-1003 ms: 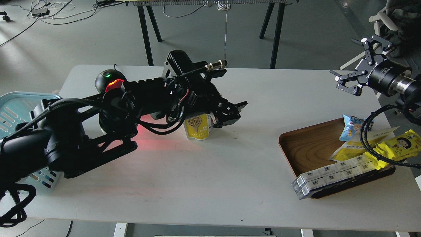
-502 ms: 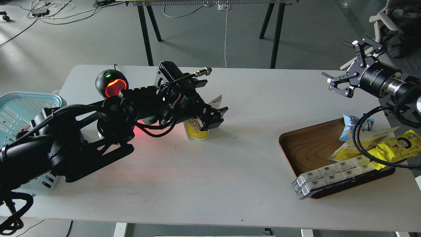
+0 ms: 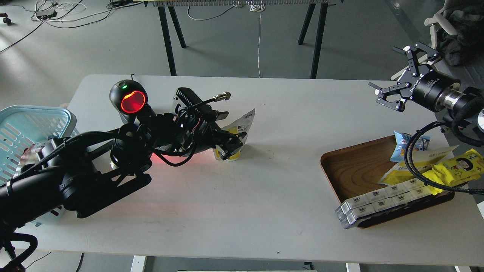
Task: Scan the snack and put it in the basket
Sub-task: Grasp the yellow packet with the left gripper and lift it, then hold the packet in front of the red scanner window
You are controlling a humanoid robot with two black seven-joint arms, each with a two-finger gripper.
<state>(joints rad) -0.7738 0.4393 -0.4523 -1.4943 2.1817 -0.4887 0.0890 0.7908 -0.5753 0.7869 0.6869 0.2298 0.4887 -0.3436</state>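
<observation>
Left gripper (image 3: 232, 144) is closed onto the snack (image 3: 238, 130), which stands mid-table just right of the red-lit scanner (image 3: 130, 101). Right gripper (image 3: 397, 85) hangs spread wide and empty, above the table's far right corner. Basket (image 3: 22, 128) sits at the table's left edge.

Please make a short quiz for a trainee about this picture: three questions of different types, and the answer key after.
1. True or false: the snack already lies inside the basket.
2. Which arm works at the snack? A) left B) right C) both
3. Fill in: the red glowing window belongs to the ____ standing on the table behind the left arm.

Key:
1. False. The pouch is on the table, at the left gripper, far from the basket.
2. A. The right gripper is open in the air, above the table's far right corner.
3. scanner
</observation>
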